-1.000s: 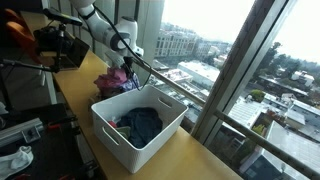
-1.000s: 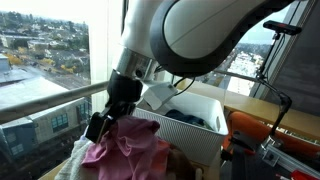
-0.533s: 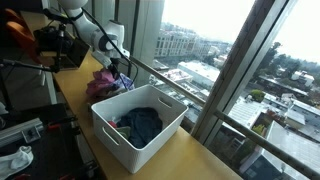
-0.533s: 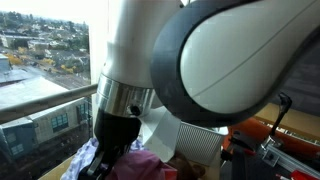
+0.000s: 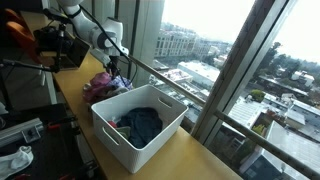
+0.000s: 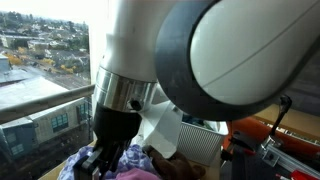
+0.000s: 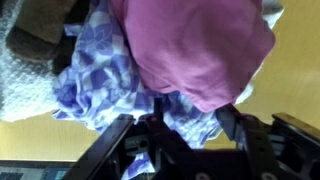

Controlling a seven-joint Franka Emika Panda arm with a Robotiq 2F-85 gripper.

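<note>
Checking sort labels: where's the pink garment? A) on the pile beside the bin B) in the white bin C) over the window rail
A: the pink garment lies atop the checked cloth in the pile beside the white bin, below the gripper.

The garment point(image 7: 195, 50) is plain pink. The cloth point(image 7: 95, 85) is checked in blue and white. The table point(image 7: 295, 90) is yellowish. The bin point(image 5: 150, 145) is white, and the fabric point(image 5: 143, 122) in it dark blue.

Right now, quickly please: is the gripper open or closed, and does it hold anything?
Gripper: open, jaws apart over the pink cloth and the blue checked cloth, clamping neither.
</note>
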